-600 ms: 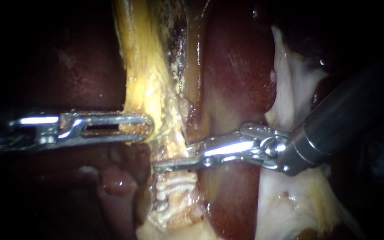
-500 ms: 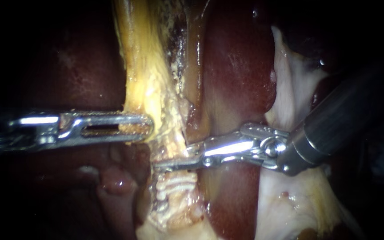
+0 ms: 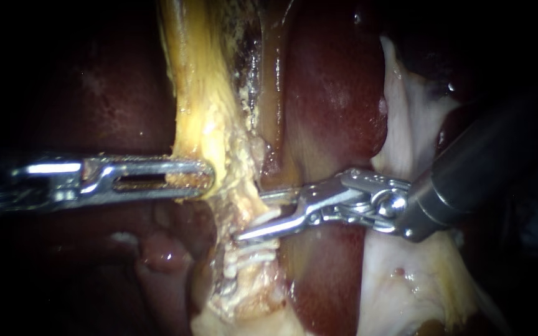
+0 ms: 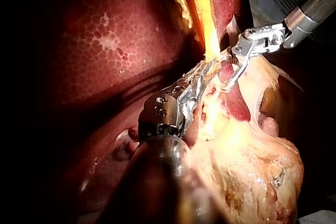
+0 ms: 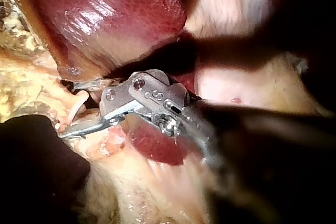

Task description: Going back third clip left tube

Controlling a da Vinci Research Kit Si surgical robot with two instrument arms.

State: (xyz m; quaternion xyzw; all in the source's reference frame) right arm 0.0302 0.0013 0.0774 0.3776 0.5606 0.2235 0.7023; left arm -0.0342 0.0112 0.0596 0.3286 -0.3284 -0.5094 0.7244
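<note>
Third clip [image 3: 269, 216] sits across the tube [image 3: 210, 124], just above two lower clips [image 3: 250, 256]. It lies in the gap between the jaws of my right instrument [image 3: 251, 215]. Those jaws are released, one above the clip and one below, and neither clamps it. Can't tell if the lower jaw touches it. My left instrument [image 3: 203, 177] comes in just above, jaws clenched on the tube's yellow edge. Dark red liver [image 3: 337, 106] lies beside the tube, with pale tissue [image 3: 406, 124] by the right shaft.
</note>
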